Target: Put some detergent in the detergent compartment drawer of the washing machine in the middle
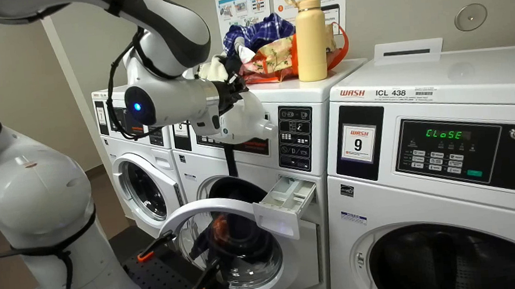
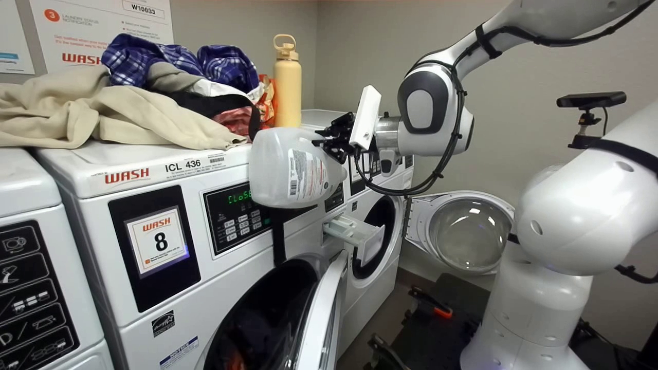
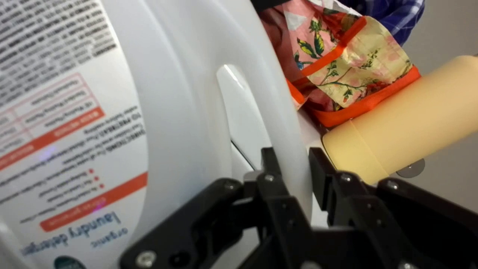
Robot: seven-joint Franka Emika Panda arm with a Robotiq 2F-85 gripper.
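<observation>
1. Gripper [image 3: 293,164]: clamped on the handle [image 3: 278,112] of the detergent jug [image 2: 294,168]. Pick-up done.
2. Jug: aloft, tipped on its side, neck [image 1: 267,128] roughly above the drawer [image 1: 277,218]. No stream visible.
3. Drawer: pulled out, ready; can't tell if any detergent is in it.
4. Middle washing machine [image 1: 259,169]: carries that drawer. Left, my read: pour, level the jug, park it.
</observation>
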